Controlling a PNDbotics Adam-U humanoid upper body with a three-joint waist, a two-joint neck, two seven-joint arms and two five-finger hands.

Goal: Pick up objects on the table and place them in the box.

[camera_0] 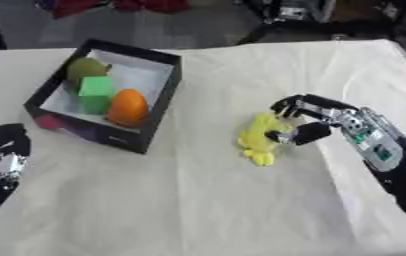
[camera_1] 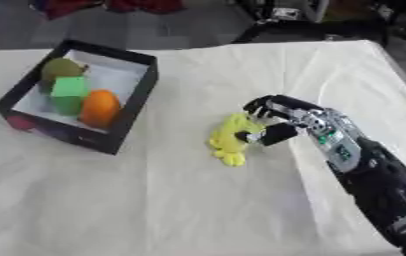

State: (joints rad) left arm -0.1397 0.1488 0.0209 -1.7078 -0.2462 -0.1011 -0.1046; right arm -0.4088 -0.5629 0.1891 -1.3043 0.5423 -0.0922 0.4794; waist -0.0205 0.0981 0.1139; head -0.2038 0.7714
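Observation:
A yellow soft object lies on the white cloth in the middle of the table. My right hand reaches in from the right, fingers still open beside its top and thumb against its side. The black box with a white inside stands at the upper left. It holds an olive-green round fruit, a green block and an orange fruit. My left hand rests at the left edge, apart from everything, fingers relaxed.
The white cloth covers the table, with open cloth in front of the box and the yellow object. Dark furniture and red fabric lie beyond the far edge.

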